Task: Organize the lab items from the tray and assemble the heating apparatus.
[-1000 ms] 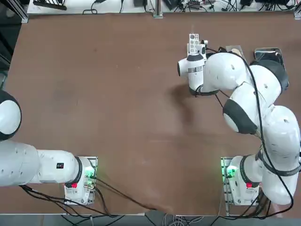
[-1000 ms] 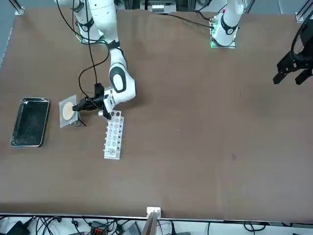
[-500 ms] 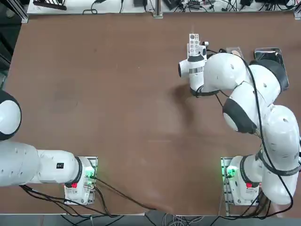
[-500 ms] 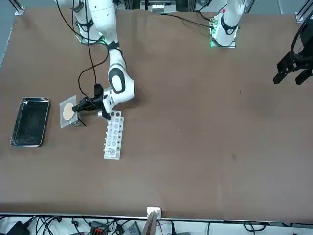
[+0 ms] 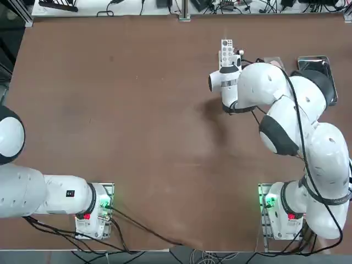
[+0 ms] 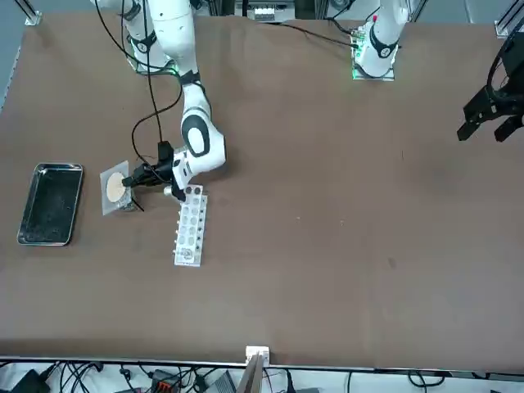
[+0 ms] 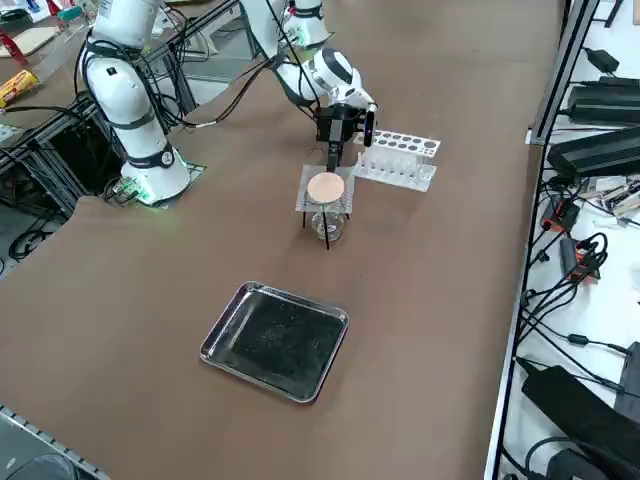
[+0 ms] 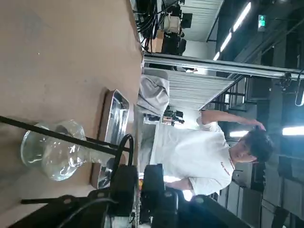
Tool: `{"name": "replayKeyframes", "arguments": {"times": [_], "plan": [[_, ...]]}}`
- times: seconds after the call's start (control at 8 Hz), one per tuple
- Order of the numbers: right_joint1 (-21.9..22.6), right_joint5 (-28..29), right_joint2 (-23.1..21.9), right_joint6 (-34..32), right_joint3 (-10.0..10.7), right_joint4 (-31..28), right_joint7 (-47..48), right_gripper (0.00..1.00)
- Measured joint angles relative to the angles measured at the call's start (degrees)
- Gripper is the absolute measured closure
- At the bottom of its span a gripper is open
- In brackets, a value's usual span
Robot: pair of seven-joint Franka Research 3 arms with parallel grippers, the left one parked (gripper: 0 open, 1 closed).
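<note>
Right gripper [image 7: 333,164], black, two-fingered, pointing nearly level at the edge of the mesh on its arm's side. Its fingers [image 8: 124,185] stand slightly parted, with a narrow gap between them; whether the mesh's edge reaches into that gap cannot be told.

Square grey wire mesh with a round tan centre [image 7: 325,188]: lies roughly flat on top of the stand, its pale disc facing up and its grey border showing around it. Thin black wire ring stand [image 8: 59,136]: upright on the table, its slender legs spreading down from the ring; in the right wrist view the dark loop of the ring passes close beside one finger. Small clear glass vessel with a rounded body [image 8: 59,149]: upright beneath the ring and among the legs, transparent and bright with reflections, its neck toward the ring.

White perforated test-tube rack [image 7: 398,160]: just beside the stand on the robot's left, its round holes in rows. Shiny rectangular metal tray with a raised rim [image 7: 215,350] and dark grey floor: apart from the stand, on the robot's right, near the table's right edge. Brown tabletop [image 5: 137,110]: bears all of these in its far right part. Person in a white T-shirt [image 8: 192,154]: beyond the table, one arm raised toward the head.
</note>
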State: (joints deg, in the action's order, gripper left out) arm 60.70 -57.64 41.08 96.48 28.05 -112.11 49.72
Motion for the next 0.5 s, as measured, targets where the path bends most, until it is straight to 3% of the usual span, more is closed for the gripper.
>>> {"name": "replayKeyframes", "arguments": {"times": [0.38, 0.5], "plan": [[0.06, 0.07, 0.00, 0.01, 0.01, 0.00, 0.05, 0.66], [0.20, 0.09, -0.06, -0.02, 0.01, 0.01, 0.05, 0.47]]}}
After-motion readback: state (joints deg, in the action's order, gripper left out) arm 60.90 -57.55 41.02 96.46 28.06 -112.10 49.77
